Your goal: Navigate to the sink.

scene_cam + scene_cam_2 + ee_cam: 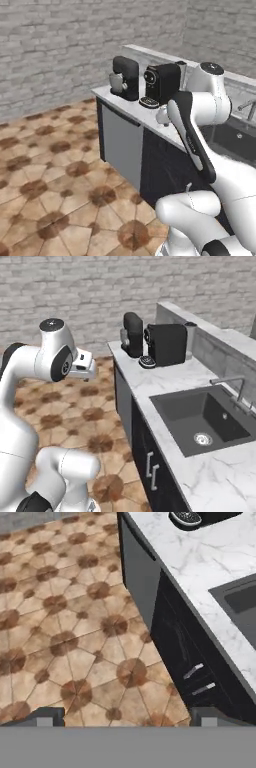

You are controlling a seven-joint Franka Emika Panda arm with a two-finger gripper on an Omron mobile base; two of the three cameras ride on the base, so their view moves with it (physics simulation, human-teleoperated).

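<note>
**Kitchen corner, arm folded beside the marble surface**

Grey brick walls behind, brown patterned tile floor [45, 170] below. White marble surface [165, 381] runs over dark cabinets; two silver bar handles [198, 679] on the black cabinet front [175, 642] in the hand view, at about 4 o'clock of that frame.

Black, roughly square recessed sink with sharp corners [200, 416] sits in the surface at 3 to 4 o'clock in the right base view, round silver drain [202, 438] in its floor, small grey metal faucet [235, 387] at its far rim. In the left base view the sink [239, 140] shows at 3 o'clock, mostly hidden behind the white arm [200, 130]. Hand view catches a corner of the basin [242, 604] at 3 o'clock.

Boxy black coffee machine [167, 343] stands at 1 o'clock in the right base view, near the surface's far end, well apart from the sink. Rounded black-and-grey appliance [132, 333] just beside it, at its 9 o'clock.

Claw [127, 716]: dark tips at 6 o'clock of the hand view, set wide apart, nothing between them, over the floor beside the cabinets.
</note>
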